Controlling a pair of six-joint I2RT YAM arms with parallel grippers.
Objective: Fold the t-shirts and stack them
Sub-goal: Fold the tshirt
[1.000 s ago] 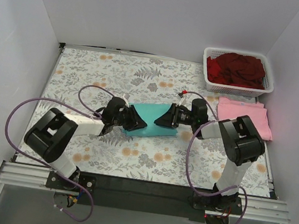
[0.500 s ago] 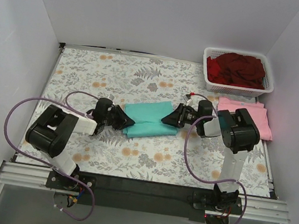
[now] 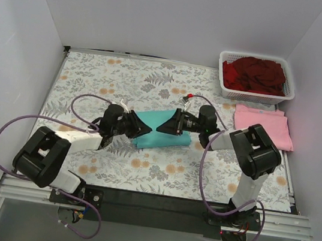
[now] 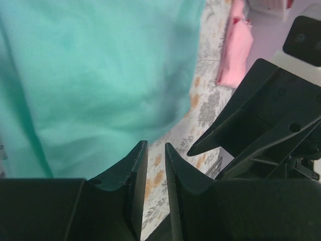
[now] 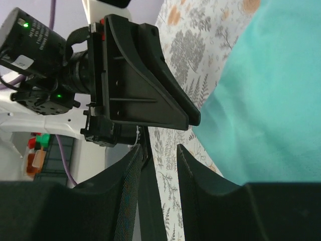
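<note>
Two arms reach in from the near edge in the overhead view. The left end effector (image 3: 145, 130) and the right end effector (image 3: 163, 127) point at each other over the folded teal t-shirt (image 3: 164, 140), which lies mid-tabletop. The tabletop (image 3: 94, 80) wears a floral print of grey leaves and orange blooms, and plain white walls (image 3: 164, 18) close it in on three sides. A pink t-shirt (image 3: 263, 127) lies flat at the right edge. Beyond it, in the far right corner, a white lattice basket (image 3: 249, 96) holds dark red t-shirts (image 3: 256, 74).

From the left wrist, the fingers (image 4: 133, 170) stand slightly apart with nothing between them (only floral print shows through the slit). Teal cloth fills the upper left, right up to the fingertips, and the right end effector looms black on the right.

From the right wrist, the fingers (image 5: 195, 175) are likewise parted and empty, with print in the gap. The teal t-shirt spreads to their right, and the left end effector faces them close by.
</note>
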